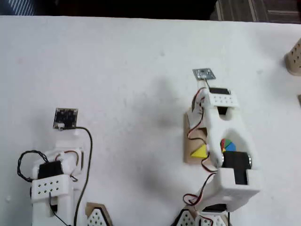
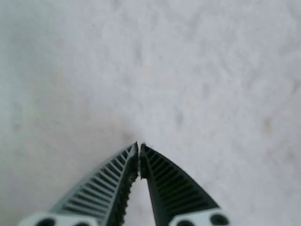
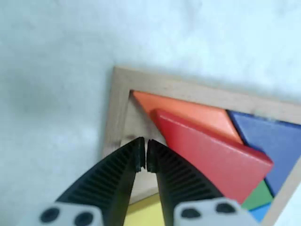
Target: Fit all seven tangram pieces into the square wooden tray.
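Step in hand: seating pieces in the tray [image 3: 188,87]; I judge the fitting far along, with a bare corner of the tray floor left.
Right pincer [image 3: 143,154]: clenched on nothing, tips over that bare corner, just inside the rim.
Red piece [image 3: 211,153]: just beside the tips, toward the tray's middle; contact cannot be told. It looks to ride up over the orange piece [image 3: 193,112], so probably not seated flat.
Other pieces: blue piece [image 3: 277,139] and green piece [image 3: 257,197] beyond the red; yellow piece [image 1: 200,151] at the tray's 7 o'clock in the high view.
Tray position: 4 o'clock from table [image 2: 211,70] centre, under the right arm.
Left pincer [image 2: 139,147]: clenched, empty, over bare table toward 8 o'clock, well apart from the tray.
Next move calls for: a nudge with shut tips, or a regrip, to settle the red piece flat; piece count cannot be told.
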